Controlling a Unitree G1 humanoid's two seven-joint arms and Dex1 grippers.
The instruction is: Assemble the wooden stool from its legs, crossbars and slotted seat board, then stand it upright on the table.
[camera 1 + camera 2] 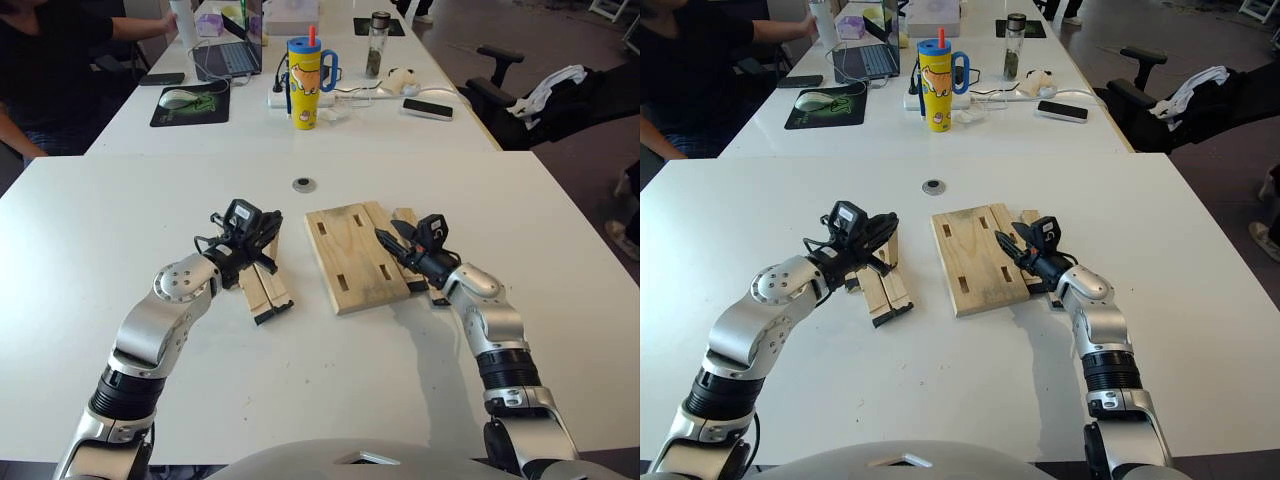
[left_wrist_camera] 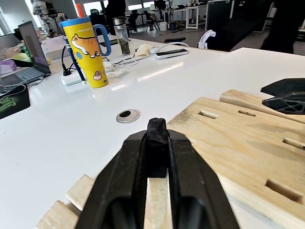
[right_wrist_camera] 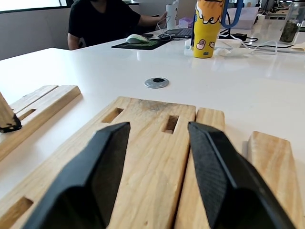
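Note:
The slotted seat board [image 1: 350,258] lies flat at mid-table. Just left of it, two wooden legs [image 1: 268,292] lie side by side. My left gripper [image 1: 262,250] sits over their far ends, shut on a wooden bar [image 2: 157,200] that shows between its fingers. My right gripper [image 1: 390,238] hovers low over the board's right edge, open, with nothing between its fingers [image 3: 214,167]. More wooden pieces [image 3: 269,162] lie against the board's right side, partly hidden under that gripper.
A metal cable grommet [image 1: 302,184] sits in the table just beyond the board. The table behind holds a yellow cup [image 1: 305,85], a phone [image 1: 427,108], a mouse pad [image 1: 190,103] and a laptop [image 1: 230,55]. Bare tabletop lies near me.

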